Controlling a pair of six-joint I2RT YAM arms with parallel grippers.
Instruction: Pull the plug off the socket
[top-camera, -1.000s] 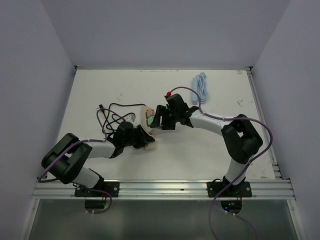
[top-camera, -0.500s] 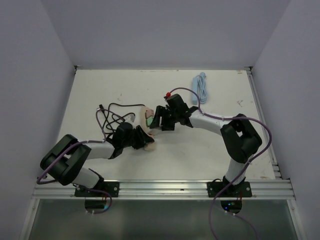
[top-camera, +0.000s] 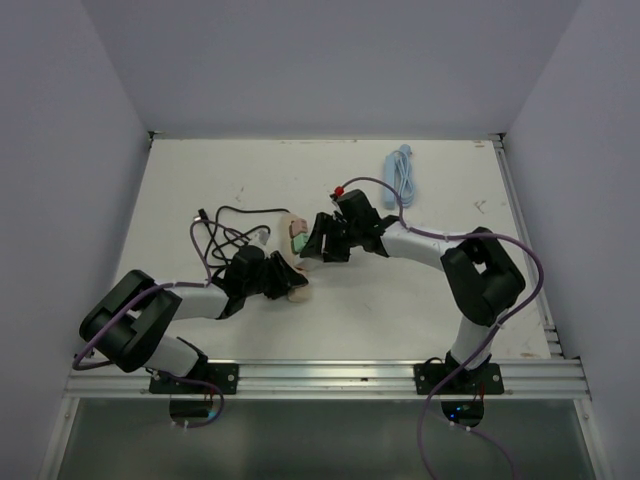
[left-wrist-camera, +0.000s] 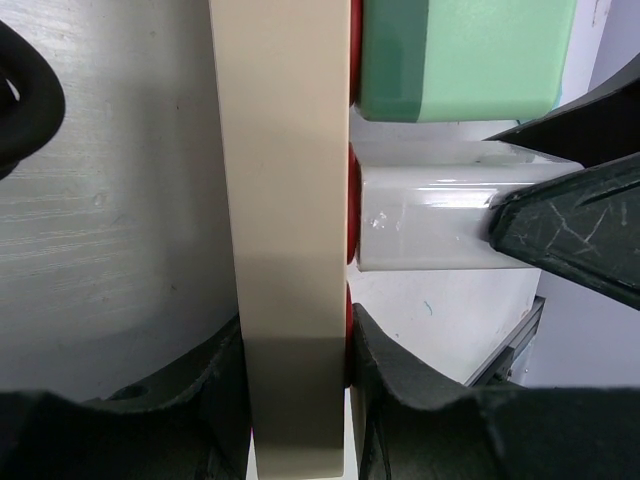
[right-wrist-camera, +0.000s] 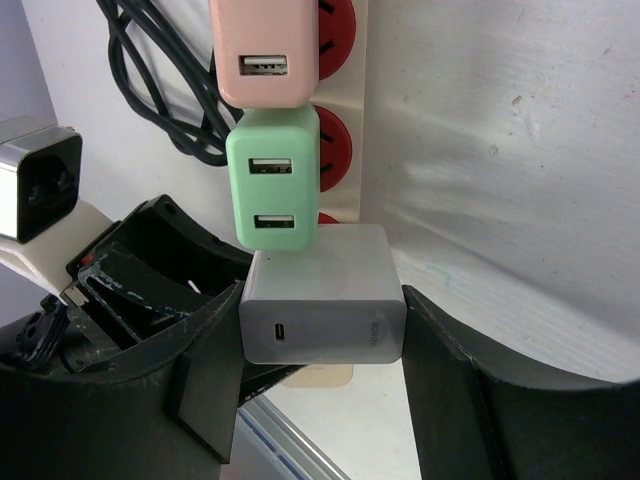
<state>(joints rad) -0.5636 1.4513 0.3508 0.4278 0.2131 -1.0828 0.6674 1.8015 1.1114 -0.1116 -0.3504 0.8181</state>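
A cream power strip, the socket (left-wrist-camera: 285, 200), stands on edge with red outlets, and my left gripper (left-wrist-camera: 297, 350) is shut on its end. A white plug (right-wrist-camera: 322, 295) sits in the second outlet from that end, its base against the strip's face (left-wrist-camera: 420, 205). My right gripper (right-wrist-camera: 322, 320) is shut on that white plug, one finger on each side. Beyond it, a green plug (right-wrist-camera: 272, 180) and a pink plug (right-wrist-camera: 262, 50) sit in the same strip. In the top view both grippers, left (top-camera: 285, 280) and right (top-camera: 312, 240), meet at the socket (top-camera: 293, 255) mid-table.
The strip's black cable (top-camera: 225, 225) lies coiled to the left behind the socket. A light blue bundled cable (top-camera: 402, 170) rests at the back right. The table's metal front rail (top-camera: 330, 378) runs along the arm bases.
My right gripper's fingers have closed in onto the white plug's sides. Both arms and the socket have hardly moved.
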